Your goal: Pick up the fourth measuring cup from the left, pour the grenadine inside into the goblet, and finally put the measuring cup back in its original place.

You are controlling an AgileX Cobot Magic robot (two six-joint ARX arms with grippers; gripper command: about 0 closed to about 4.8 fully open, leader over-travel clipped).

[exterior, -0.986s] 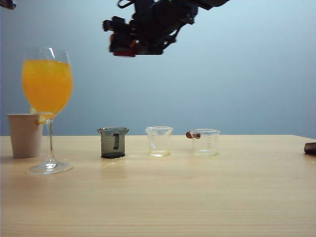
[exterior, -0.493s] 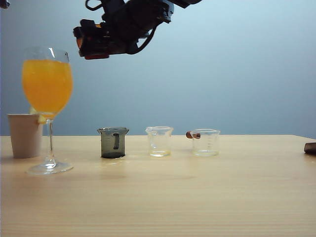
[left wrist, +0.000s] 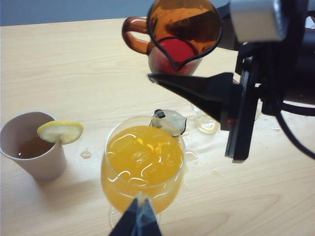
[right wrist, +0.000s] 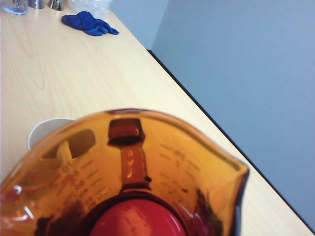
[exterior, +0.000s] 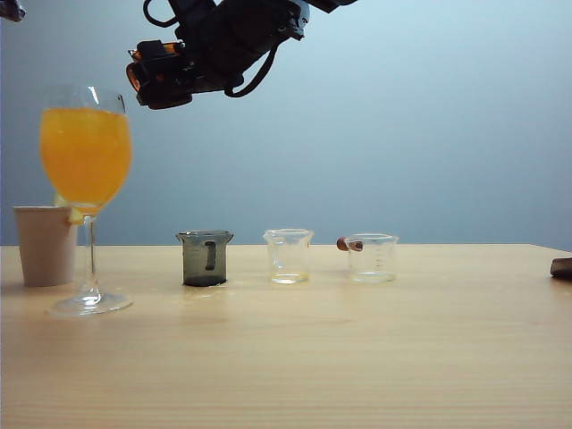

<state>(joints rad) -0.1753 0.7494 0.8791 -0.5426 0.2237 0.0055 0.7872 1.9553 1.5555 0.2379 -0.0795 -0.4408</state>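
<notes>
My right gripper [exterior: 150,79] is shut on the fourth measuring cup [exterior: 154,64], an amber cup held high, just above and right of the goblet's rim. In the left wrist view the cup [left wrist: 184,27] is tipped, spout toward the goblet [left wrist: 142,162], with the red grenadine [left wrist: 176,50] pooled at its bottom. No stream shows. The goblet [exterior: 86,152] stands at the table's left, full of orange juice. The right wrist view looks into the cup [right wrist: 147,157] at the grenadine [right wrist: 138,219]. My left gripper [left wrist: 139,219] hangs above the goblet, fingertips together, holding nothing.
A paper cup [exterior: 45,243] with a lemon slice [left wrist: 60,131] stands left of the goblet. A smoky grey cup [exterior: 205,257] and two clear cups [exterior: 288,256] [exterior: 372,257] line the table's middle. Drops wet the table near the goblet. A blue cloth [right wrist: 88,22] lies far off.
My right gripper has carried the amber cup leftward, from over the grey cup to just beside the goblet's rim, and has rolled it into a tilt. Nothing on the table has moved.
</notes>
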